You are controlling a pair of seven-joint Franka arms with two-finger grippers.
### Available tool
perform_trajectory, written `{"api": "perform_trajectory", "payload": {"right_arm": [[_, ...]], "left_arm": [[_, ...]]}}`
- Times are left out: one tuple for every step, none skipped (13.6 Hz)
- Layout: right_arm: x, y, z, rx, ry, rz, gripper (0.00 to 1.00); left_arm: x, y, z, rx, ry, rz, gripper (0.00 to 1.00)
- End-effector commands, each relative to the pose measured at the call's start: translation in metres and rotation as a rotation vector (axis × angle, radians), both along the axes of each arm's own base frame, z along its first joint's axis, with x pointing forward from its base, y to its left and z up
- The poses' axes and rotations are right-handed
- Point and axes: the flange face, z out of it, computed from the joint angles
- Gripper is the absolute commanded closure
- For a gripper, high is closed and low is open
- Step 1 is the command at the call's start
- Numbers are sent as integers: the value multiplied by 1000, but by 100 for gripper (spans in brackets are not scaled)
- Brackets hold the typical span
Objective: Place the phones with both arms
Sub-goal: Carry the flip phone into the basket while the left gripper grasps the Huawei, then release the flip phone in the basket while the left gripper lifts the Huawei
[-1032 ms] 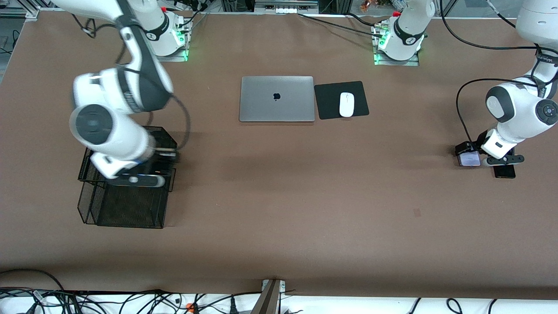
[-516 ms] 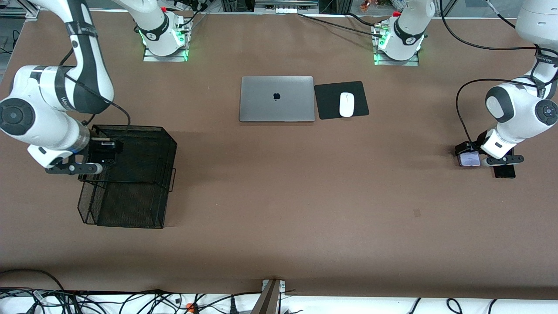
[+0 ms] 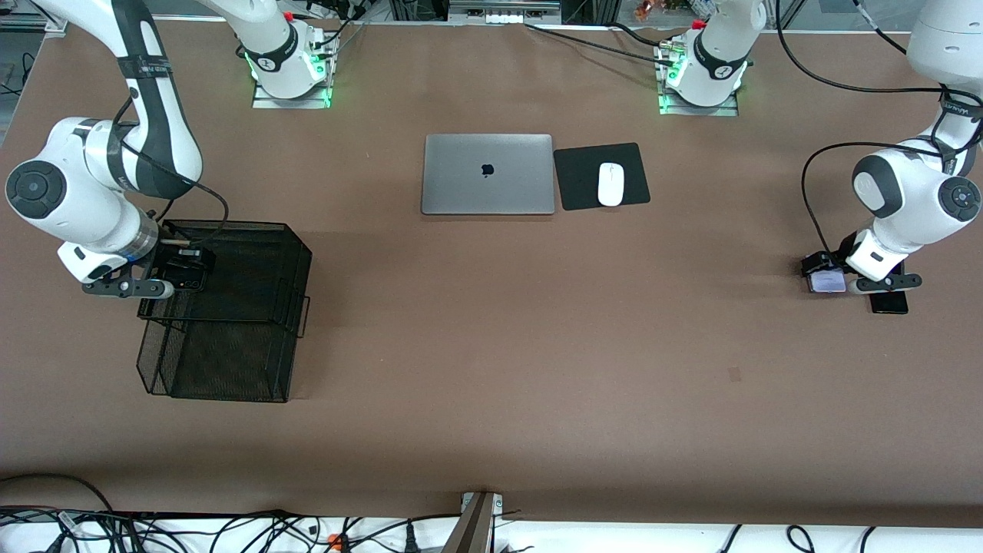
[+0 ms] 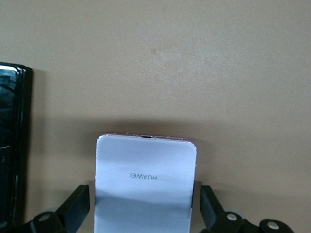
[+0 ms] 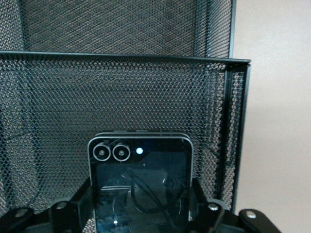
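My right gripper (image 3: pixel 187 267) (image 5: pixel 141 206) is shut on the small black phone (image 5: pixel 141 170) with two camera lenses. It holds the phone at the top edge of the black mesh basket (image 3: pixel 253 307) (image 5: pixel 121 92), on the side toward the right arm's end of the table. The pale lavender phone (image 3: pixel 827 282) (image 4: pixel 146 184) lies flat on the table at the left arm's end. My left gripper (image 3: pixel 828 273) (image 4: pixel 143 211) is open, with a finger on each side of it and a small gap at both. The long slim black phone (image 3: pixel 888 301) (image 4: pixel 12 145) lies beside it.
A closed silver laptop (image 3: pixel 488 174) lies at the middle of the table near the robots' bases. A white mouse (image 3: pixel 610 184) on a black pad (image 3: pixel 580 180) sits beside it. Cables run along the table edge nearest the front camera.
My right arm has swung from over the basket out toward the right arm's end of the table, still holding the black phone, and now stands at the basket's edge. The left arm has barely moved.
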Motion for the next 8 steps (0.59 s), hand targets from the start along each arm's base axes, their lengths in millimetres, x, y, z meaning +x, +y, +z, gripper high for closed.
{"api": "perform_trajectory", "payload": {"right_arm": [[-2,-3,-4,18,-4,-16,100],[-3,-6,-8,16,8,-21,96],[-3,-8,-9,16,10,-26,89],[-2,-8,-8,15,7,-24,81],[-2,-7,-7,15,5,-24,40],[-1,-7,-5,15,-1,-25,15],[0,-7,-5,15,-3,-25,8],[0,-7,-4,15,-6,-28,1]], "left_arm": [[5,3,-8,-5,-22,-1,0],[5,3,-9,-6,-21,-1,0],[5,2,-12,-8,-18,-2,0],[5,2,-13,-8,-18,-2,0],[5,2,-13,-8,-18,-4,0],[5,2,-14,-9,-17,1,0],[5,2,-14,-10,-18,4,12],[5,2,-14,-10,-18,16,43]]}}
